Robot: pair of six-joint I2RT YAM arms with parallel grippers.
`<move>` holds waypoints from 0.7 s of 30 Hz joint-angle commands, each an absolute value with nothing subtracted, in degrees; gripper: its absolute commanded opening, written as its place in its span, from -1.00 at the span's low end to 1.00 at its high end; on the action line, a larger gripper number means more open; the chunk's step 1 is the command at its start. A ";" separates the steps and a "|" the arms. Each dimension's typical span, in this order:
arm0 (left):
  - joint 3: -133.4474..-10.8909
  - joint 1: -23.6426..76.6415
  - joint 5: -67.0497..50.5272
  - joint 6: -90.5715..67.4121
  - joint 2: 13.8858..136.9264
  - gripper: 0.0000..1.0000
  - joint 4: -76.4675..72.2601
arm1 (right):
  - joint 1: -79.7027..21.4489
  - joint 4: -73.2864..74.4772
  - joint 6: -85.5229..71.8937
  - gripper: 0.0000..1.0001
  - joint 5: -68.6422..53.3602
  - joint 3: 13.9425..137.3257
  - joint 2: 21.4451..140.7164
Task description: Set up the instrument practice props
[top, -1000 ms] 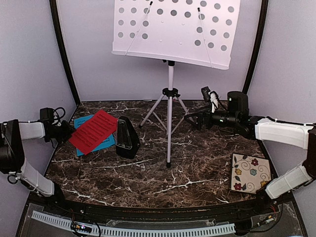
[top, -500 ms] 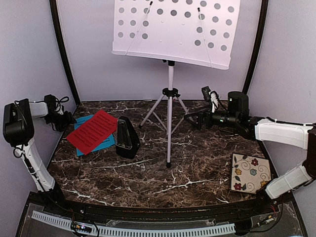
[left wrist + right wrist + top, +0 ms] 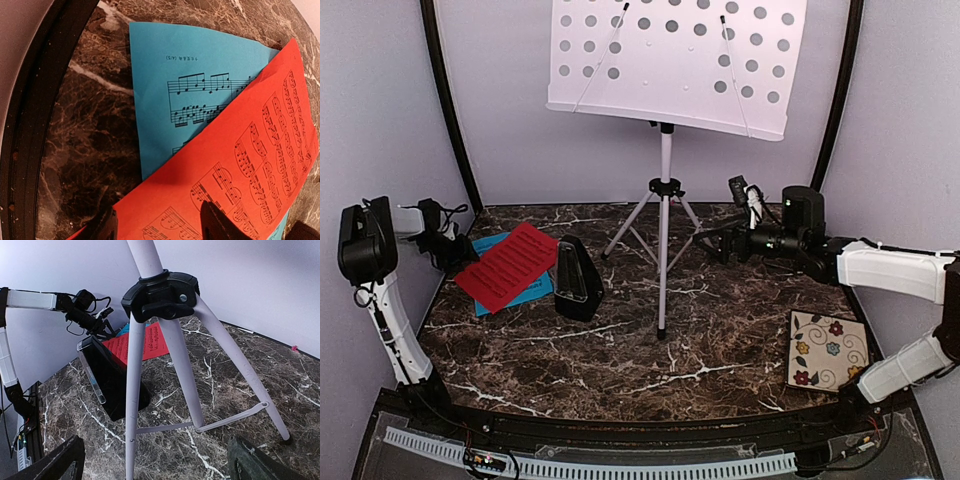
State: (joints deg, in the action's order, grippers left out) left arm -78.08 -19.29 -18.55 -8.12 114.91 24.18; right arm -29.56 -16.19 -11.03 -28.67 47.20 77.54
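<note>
The white music stand [image 3: 665, 250] stands mid-table on its tripod, its perforated desk [image 3: 670, 70] high at the back. A red sheet-music page [image 3: 508, 265] lies slanted across a blue page [image 3: 488, 244] at the left, beside the black metronome [image 3: 577, 278]. My left gripper [image 3: 458, 252] is at the pages' left edge. In the left wrist view it [image 3: 160, 230] is open, its fingers spread over the near corner of the red page [image 3: 235, 165], which covers part of the blue page [image 3: 190, 65]. My right gripper [image 3: 730, 222] hovers open, facing the tripod legs [image 3: 170, 365] and the metronome [image 3: 112, 385].
A floral square tile [image 3: 828, 350] lies at the front right. Purple walls close in the table on the left, back and right. A black rim [image 3: 30, 125] runs along the table's left edge, just beside the pages.
The left arm has moved to the right and toward the back, its upper link now upright. Its jaws have opened wider. The red page stays on the blue one. The right arm has not moved.
</note>
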 commanded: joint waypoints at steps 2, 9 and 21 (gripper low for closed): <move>-73.09 -17.06 -19.47 -9.54 111.16 0.14 24.94 | -29.09 -17.26 -10.36 1.00 -28.77 45.91 75.46; -56.30 -14.67 -26.07 -16.89 99.83 0.07 17.81 | -29.09 -17.40 -10.22 1.00 -29.05 45.86 75.11; -56.65 -14.02 -26.54 -17.81 93.03 0.17 19.86 | -29.09 -18.94 -12.02 1.00 -30.66 45.98 75.21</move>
State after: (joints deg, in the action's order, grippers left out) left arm -52.40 -12.08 -25.96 -17.82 92.68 18.22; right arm -29.56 -16.75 -11.31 -29.67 46.46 76.55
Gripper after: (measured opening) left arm 0.581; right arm 0.999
